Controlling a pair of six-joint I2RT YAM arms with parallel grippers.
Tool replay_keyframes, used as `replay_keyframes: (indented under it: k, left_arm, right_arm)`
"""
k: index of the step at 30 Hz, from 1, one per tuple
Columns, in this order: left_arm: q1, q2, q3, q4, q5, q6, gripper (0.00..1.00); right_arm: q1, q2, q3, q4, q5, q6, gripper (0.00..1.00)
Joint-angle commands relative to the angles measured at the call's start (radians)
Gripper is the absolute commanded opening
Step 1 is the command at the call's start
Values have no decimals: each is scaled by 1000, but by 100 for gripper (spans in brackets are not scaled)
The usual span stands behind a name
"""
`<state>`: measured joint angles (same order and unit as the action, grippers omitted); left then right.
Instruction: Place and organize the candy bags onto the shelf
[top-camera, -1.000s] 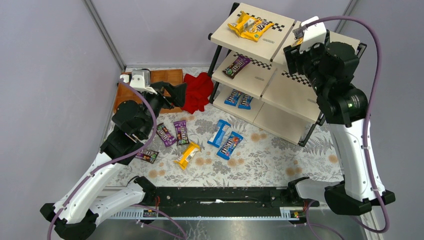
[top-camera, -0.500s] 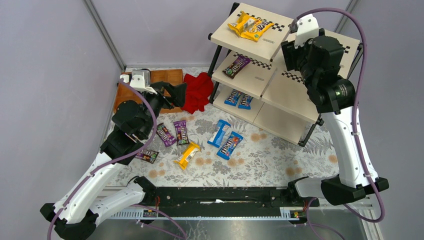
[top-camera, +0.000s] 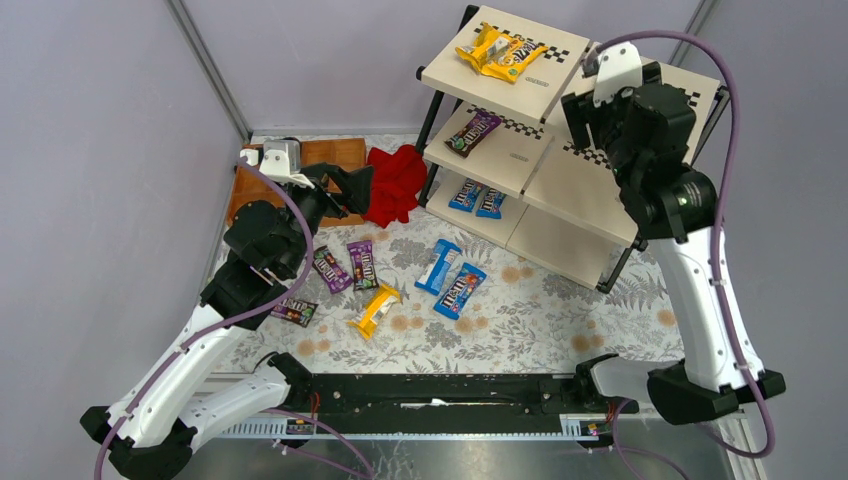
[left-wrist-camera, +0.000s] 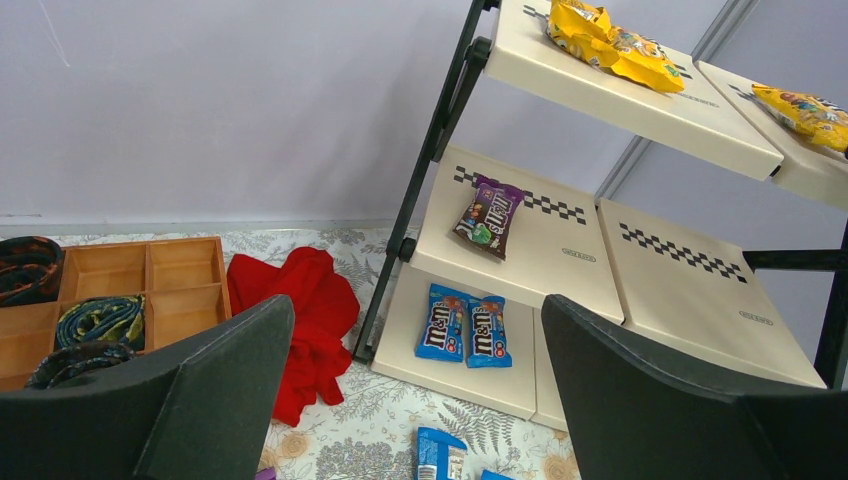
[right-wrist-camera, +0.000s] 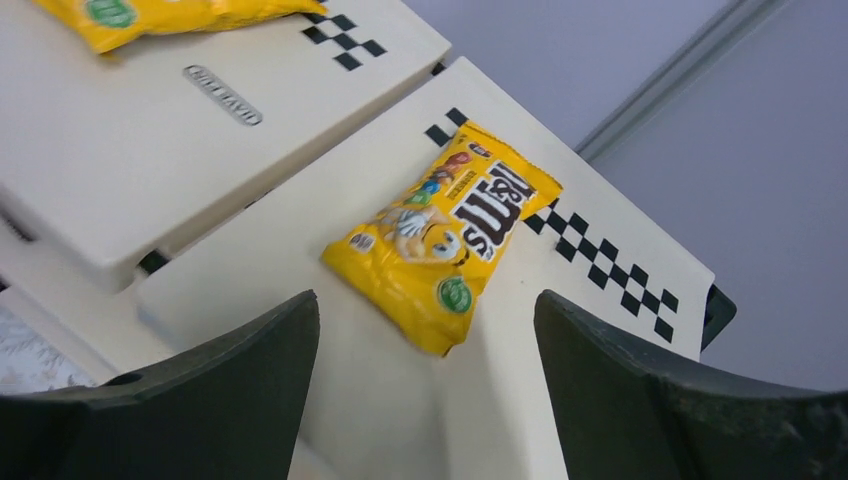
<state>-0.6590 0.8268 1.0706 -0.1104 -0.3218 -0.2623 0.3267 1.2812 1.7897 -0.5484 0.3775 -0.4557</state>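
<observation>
Six candy bags (top-camera: 438, 265) lie loose on tabletop (top-camera: 520, 320), nearer left hand (left-wrist-camera: 415, 310): spread wide, empty. Right hand (right-wrist-camera: 425, 300) wide, empty, directly above yellow bag (right-wrist-camera: 445, 235), flat on shelf (right-wrist-camera: 300, 230) top tier, prob. grouped w/ other yellows. Wrist view shows this bag; top view hides it behind arm.
</observation>
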Motion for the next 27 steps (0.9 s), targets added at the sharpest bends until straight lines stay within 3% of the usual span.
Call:
replay_keyframes:
  k: [1,3,9,13,22,27]
  left_arm:
    - [-4,2,-3,46,-3,-3,99]
    - [-4,3,-3,46,0,-5,99]
    - [-2,11,-3,45,-10,-2,99]
    - [-2,13,-4,43,-11,-2,99]
    - [-2,-7,-9,42,-81,6,99]
    - [2,-29,-23,49,-158,6,99]
  right_arm:
    - [-4,-130,-49,25,-221,11,92]
    - [-4,-182,-92,57,-294,69,99]
    - [-4,-352,-222,139,-623,278,100]
    - [-4,-380,-246,89,-860,363,100]
    - [-2,-350,-309,27,-1112,449,100]
    - [58,-344,-419,92,-1100,534,100]
